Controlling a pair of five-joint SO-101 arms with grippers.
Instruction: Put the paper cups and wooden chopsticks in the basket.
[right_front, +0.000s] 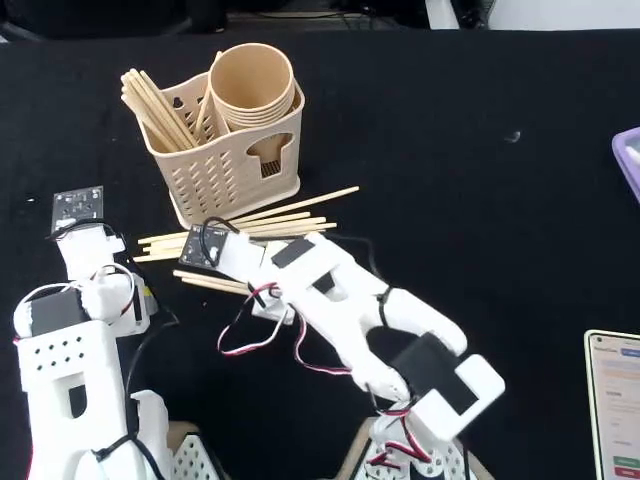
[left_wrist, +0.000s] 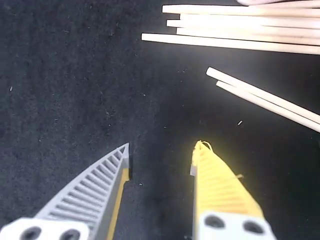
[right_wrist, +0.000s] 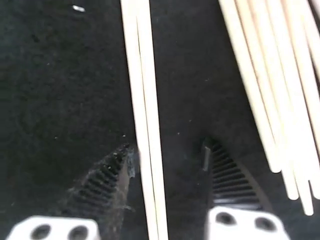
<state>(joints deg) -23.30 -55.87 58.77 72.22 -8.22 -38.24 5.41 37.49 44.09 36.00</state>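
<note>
Legible writing is scarce: a phone (right_front: 612, 400) at the counter's (right_front: 450, 200) edge shows lines of print too small to read, and a dark circuit board on the left arm's wrist carries only small parts. The basket (right_front: 235, 175) stands upright on the far side of the counter. In one compartment the paper cups (right_front: 250, 85) are nested in a stack, mouths up. In the other the standing chopsticks (right_front: 155, 105) lean with their upper ends fanned out over the rim. Just in front of the basket a loose bundle (right_front: 295, 225) lies flat, long axes running crosswise in the high view, the right ends angled slightly toward the far side. Nearer the arms lies a pair of chopsticks (right_front: 210, 283), side by side and touching, also crosswise. The right claw (right_wrist: 167, 150) is spread and straddles this pair, which runs lengthwise between its fingers, one finger just beside the sticks, the other apart. The left claw (left_wrist: 160, 155) is spread over bare counter, near the ends of both groups and gripping nothing.
</note>
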